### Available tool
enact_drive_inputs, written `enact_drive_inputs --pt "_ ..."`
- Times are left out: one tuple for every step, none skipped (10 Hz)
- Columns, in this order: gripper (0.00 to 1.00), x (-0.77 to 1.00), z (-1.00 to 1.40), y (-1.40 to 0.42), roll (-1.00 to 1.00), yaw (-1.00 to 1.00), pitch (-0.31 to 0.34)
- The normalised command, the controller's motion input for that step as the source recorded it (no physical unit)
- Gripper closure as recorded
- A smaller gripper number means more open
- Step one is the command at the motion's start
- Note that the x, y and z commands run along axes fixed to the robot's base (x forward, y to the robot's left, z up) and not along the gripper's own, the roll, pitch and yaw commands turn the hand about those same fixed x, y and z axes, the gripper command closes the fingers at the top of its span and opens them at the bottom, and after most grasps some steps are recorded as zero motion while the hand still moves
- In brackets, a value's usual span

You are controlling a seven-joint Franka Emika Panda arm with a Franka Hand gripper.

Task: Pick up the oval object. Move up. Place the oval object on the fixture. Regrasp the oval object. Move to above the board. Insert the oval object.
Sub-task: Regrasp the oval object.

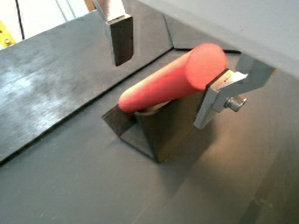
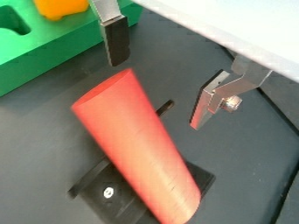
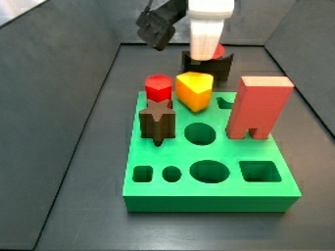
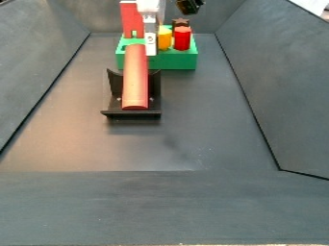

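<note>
Rod (image 2: 138,149) rests on fixture (image 1: 142,131); gripper (image 2: 163,74) wide, empty, just off its upper end. Probably stiff, smooth, slippery: grip mid-length.

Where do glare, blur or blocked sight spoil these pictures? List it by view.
In a wrist view the floor shows pale sheen; the oval object looks soft-edged in a wrist view; in a side view the open pincer hides part of the fixture.
</note>
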Motion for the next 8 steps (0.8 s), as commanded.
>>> enact_drive_inputs --pt "0.0 0.77 -0.01 -0.01 0.03 0.01 0.176" --pt "0.0 0.67 0.0 -0.01 0.02 0.02 0.185" --pt "0.0 0.57 0.0 -0.01 0.02 0.02 0.196" --pt "0.0 0.51 0.0 -0.01 0.01 0.02 0.203" --pt "0.0 0.45 0.0 -0.01 0.01 0.03 0.205" --pt "0.0 0.39 -0.01 -0.01 0.0 0.03 0.205" --pt "0.0 0.34 0.0 -0.01 0.0 0.03 0.21" --pt "0.0 0.28 0.0 -0.01 0.0 0.03 0.214"
